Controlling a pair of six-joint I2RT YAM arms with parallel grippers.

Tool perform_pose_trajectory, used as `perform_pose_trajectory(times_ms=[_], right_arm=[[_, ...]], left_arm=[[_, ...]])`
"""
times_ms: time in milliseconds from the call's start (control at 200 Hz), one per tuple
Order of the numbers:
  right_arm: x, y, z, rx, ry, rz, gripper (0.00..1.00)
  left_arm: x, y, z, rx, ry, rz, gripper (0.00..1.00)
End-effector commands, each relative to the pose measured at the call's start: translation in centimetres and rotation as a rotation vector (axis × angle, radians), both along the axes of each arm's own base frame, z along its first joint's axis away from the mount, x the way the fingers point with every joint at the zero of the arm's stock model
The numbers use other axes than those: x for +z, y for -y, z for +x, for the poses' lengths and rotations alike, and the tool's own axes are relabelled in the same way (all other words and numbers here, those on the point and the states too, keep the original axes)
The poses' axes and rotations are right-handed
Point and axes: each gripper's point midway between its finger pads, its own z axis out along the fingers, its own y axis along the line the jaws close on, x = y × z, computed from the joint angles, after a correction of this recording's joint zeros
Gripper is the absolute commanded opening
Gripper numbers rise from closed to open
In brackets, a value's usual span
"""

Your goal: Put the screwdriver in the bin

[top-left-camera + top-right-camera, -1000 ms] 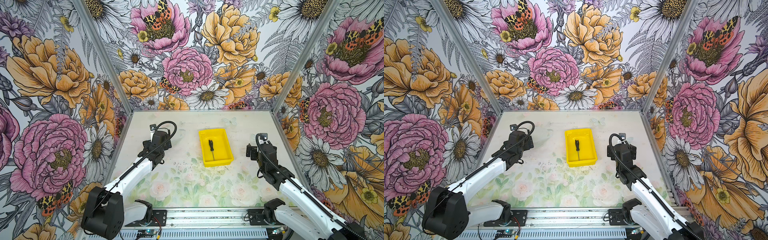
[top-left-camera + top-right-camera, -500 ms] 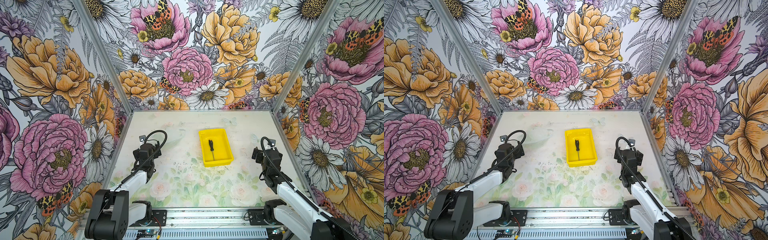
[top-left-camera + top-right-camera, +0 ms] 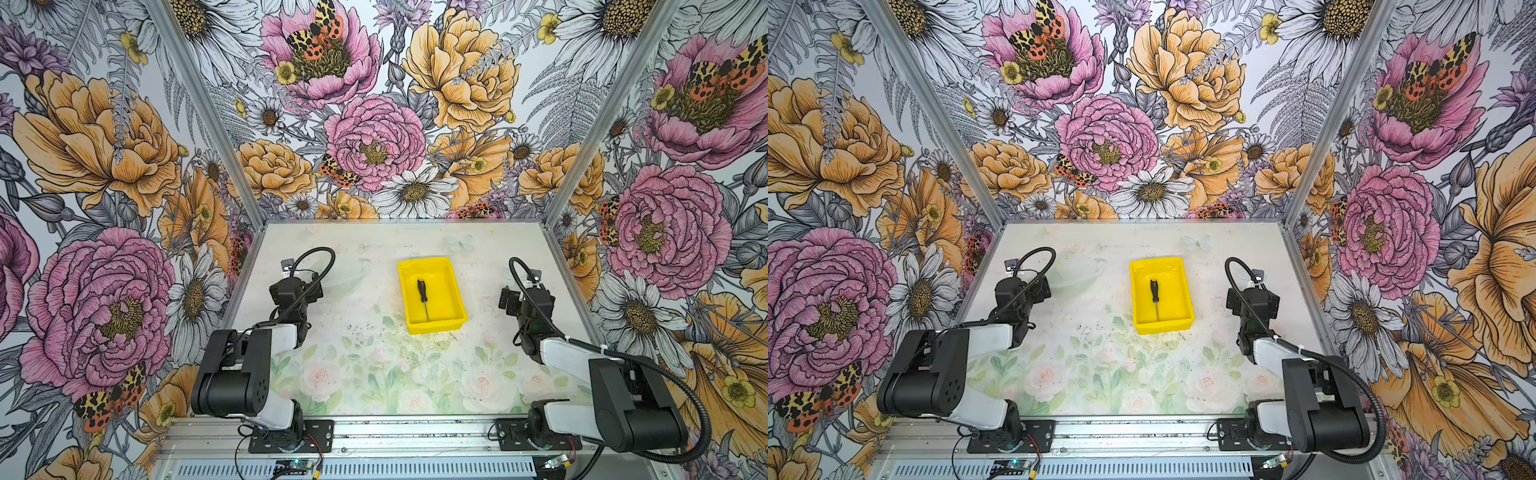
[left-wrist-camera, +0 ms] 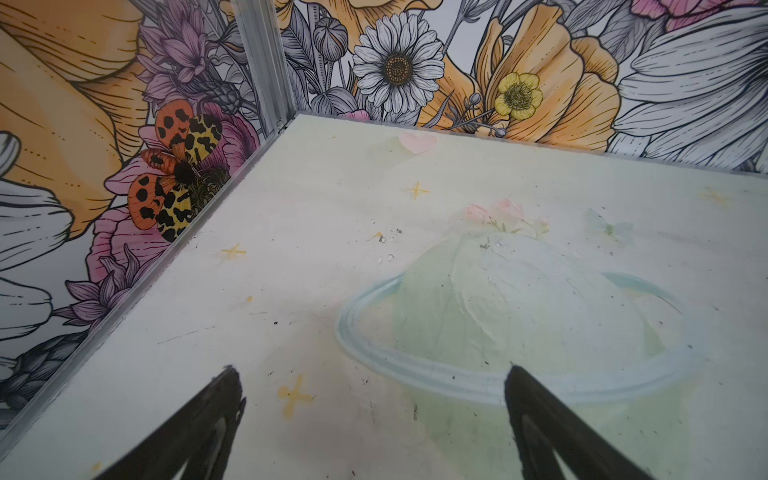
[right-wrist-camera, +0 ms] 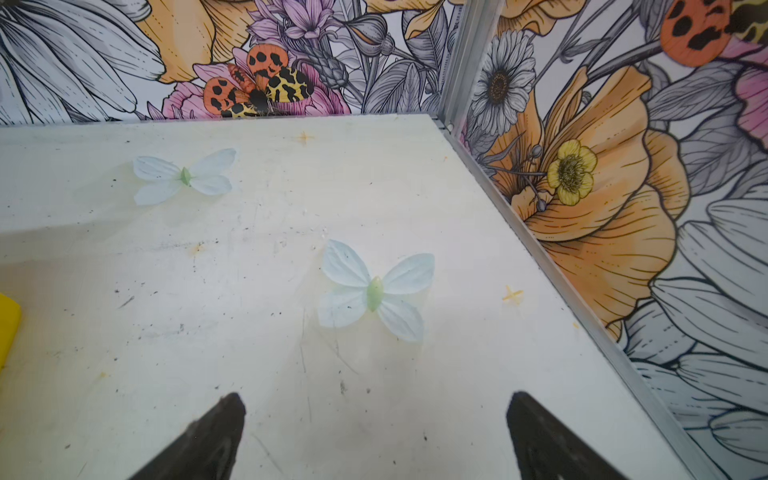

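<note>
Well, from above I could not make out either pair of jaws, hidden under the wrists. In the wrist views the left gripper (image 4: pixel 372 370) held its jaws wide apart over the table (image 4: pixel 316 266), gripping nothing, and the right gripper (image 5: pixel 374 397) likewise. The screwdriver (image 3: pixel 423 297) lay inside the bin (image 3: pixel 454 291), between both grippers, well apart from each. Only the top views showed it; the right wrist view caught just a cut-off corner of the bin (image 5: pixel 7 328).
</note>
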Motion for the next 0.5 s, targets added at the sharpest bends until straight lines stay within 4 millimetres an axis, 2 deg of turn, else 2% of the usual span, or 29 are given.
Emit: perform_pose_trajectory(times_ms=[0, 45, 90, 145, 495], right_arm=[[2.9, -0.2, 2.7, 0.030, 0.116, 0.009, 1.00], [2.5, -0.4, 3.0, 0.044, 0.129, 0.009, 0.99], [1.8, -0.2, 3.2, 0.042, 0.139, 0.013, 1.00], [1.2, -0.5, 3.3, 0.067, 0.137, 0.019, 0.99], [0.8, -0.8, 3.2, 0.091, 0.149, 0.024, 1.00]], left_arm=[[1.9, 1.0, 0.2, -0.076, 0.121, -0.001, 0.99], [1.4, 1.1, -0.2, -0.094, 0.140, -0.004, 0.99], [1.8, 1.4, -0.4, -0.112, 0.186, 0.001, 0.99], [1.4, 1.2, -0.4, -0.104, 0.153, 0.000, 0.99], [1.5, 1.5, -0.4, -0.077, 0.160, 0.032, 0.99]])
